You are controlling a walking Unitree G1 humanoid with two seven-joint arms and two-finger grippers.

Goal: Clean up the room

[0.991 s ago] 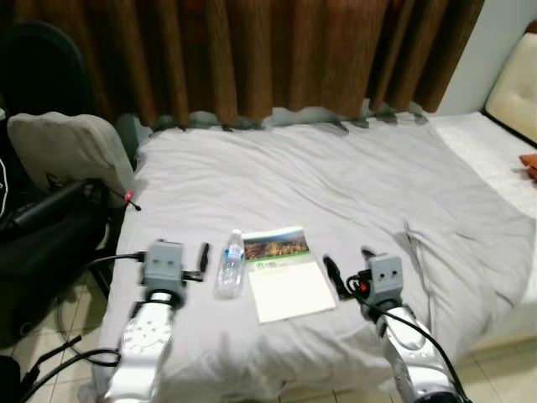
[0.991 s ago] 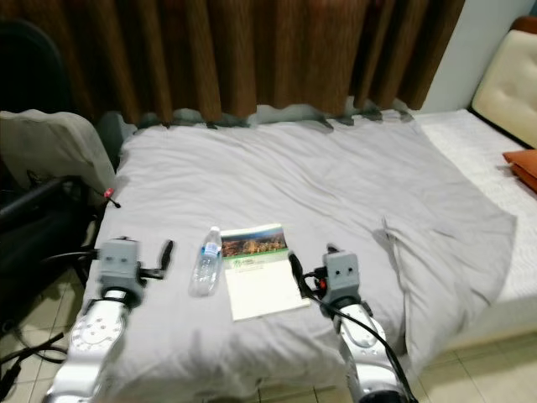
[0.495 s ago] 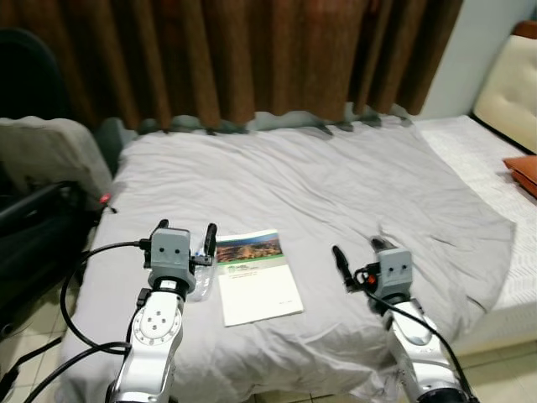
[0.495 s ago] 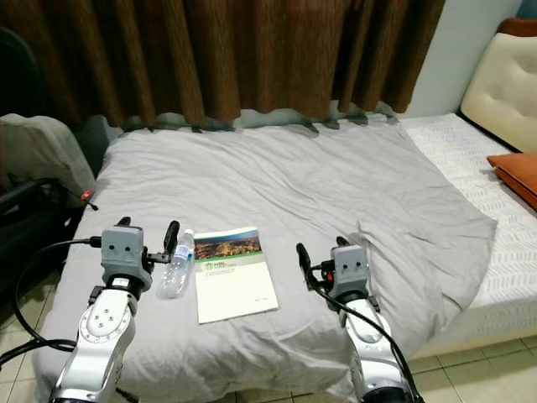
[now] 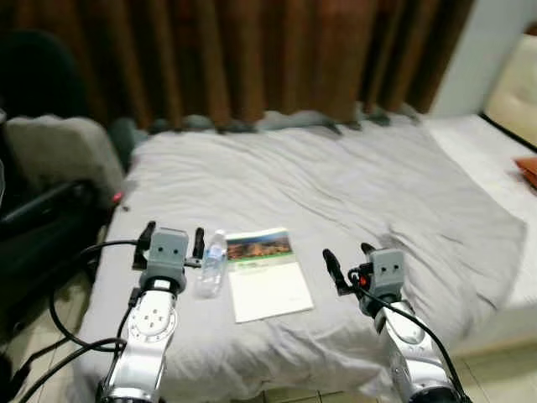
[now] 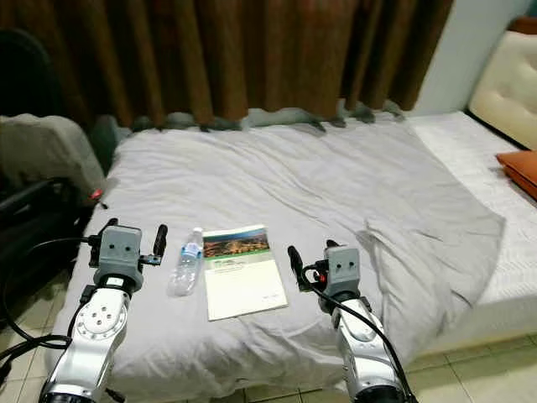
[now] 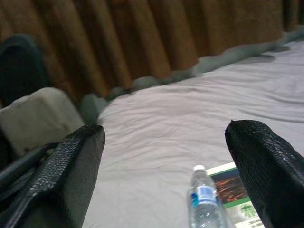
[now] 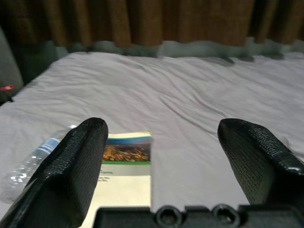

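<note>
A clear water bottle and a booklet lie side by side on a grey bedsheet, near the bed's front edge.

The bottle lies on its side, cap pointing toward the curtain, just left of the booklet, which has a photo strip across its top and a pale page below. The left gripper hovers just left of the bottle, fingers spread wide and holding nothing; from the left wrist view the bottle sits between the two black fingers. The right gripper hovers just right of the booklet, fingers likewise spread and empty. Behind the bed hangs a brown curtain. A dark chair with a grey cushion stands at the left, and an orange pillow lies on the white mattress at the right.
</note>
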